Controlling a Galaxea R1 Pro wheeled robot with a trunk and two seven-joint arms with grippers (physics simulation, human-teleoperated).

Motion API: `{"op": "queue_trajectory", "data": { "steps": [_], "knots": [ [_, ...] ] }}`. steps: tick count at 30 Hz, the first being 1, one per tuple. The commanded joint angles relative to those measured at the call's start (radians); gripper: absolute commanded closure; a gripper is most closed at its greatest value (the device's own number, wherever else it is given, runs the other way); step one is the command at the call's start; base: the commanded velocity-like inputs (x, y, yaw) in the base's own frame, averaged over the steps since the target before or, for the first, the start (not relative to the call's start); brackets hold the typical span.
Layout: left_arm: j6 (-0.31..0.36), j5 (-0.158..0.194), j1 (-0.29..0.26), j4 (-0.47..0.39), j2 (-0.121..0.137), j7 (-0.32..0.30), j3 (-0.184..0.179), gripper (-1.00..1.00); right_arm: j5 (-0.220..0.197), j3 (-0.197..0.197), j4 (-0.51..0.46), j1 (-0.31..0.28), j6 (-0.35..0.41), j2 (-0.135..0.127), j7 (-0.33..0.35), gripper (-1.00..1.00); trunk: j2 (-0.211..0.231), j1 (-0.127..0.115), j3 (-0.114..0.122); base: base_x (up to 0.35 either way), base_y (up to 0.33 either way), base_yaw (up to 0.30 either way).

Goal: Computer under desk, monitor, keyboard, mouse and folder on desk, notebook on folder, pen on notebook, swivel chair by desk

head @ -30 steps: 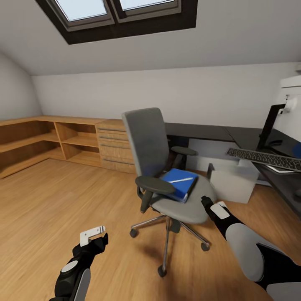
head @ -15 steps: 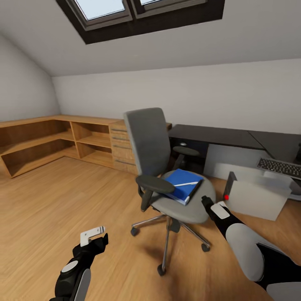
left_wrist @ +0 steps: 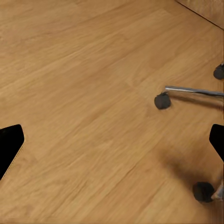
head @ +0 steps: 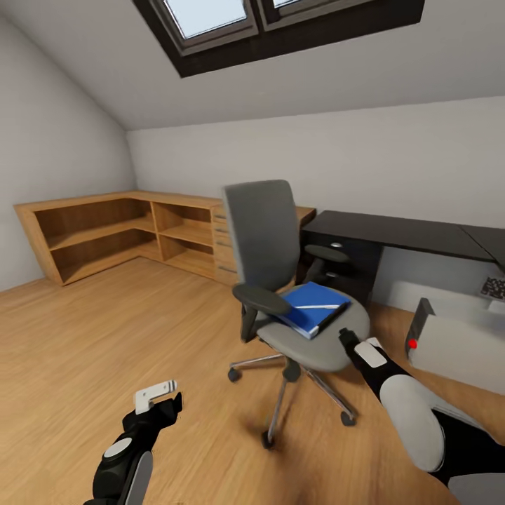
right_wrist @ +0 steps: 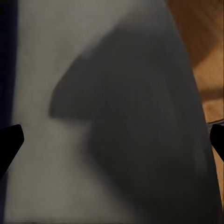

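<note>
View swung left, folder (head: 313, 309) on chair (head: 319, 344), right hand (head: 347, 341) just beside

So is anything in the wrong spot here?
Yes. A blue folder with a white pen on top lies on the swivel chair seat, not on the dark desk. The computer stands on the floor under the desk, which looks fine.

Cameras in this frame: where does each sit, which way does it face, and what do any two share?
Head view: high on the robot, facing forward and down at the swivel chair bearing the blue folder; both arms show, left tool and right tool.
Left wrist view: faces the wooden floor and chair casters; dark fingertips at the edges.
Right wrist view: close against the grey chair seat.
All three share the chair.
</note>
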Motion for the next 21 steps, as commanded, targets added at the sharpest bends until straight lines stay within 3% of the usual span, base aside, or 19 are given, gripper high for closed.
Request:
{"op": "queue_trajectory", "data": {
  "steps": [1,6,13,21],
  "knots": [
    [0.003,0.01,-0.001,0.0,-0.001,0.007,0.0,-1.0,-0.03,0.013,0.0,0.001,0.002,0.009,0.004,-1.0,0.0,0.0,-0.001,0.0,0.0,0.256],
    [0.003,0.01,-0.001,0.002,-0.001,0.007,0.0,-1.0,-0.03,0.013,0.0,0.001,0.002,0.008,0.014,-1.0,0.0,0.0,-0.001,0.0,0.0,0.216],
    [0.003,0.009,-0.001,0.003,0.0,0.008,0.0,-1.0,-0.03,0.013,0.0,0.0,0.002,0.006,0.015,-1.0,0.0,0.0,-0.001,0.0,0.0,0.027],
    [0.003,0.009,-0.001,0.002,0.0,0.008,0.0,-1.0,-0.03,0.013,0.0,0.0,0.002,0.005,0.015,-1.0,0.0,0.0,-0.001,0.0,0.0,-0.157]
  ]
}}
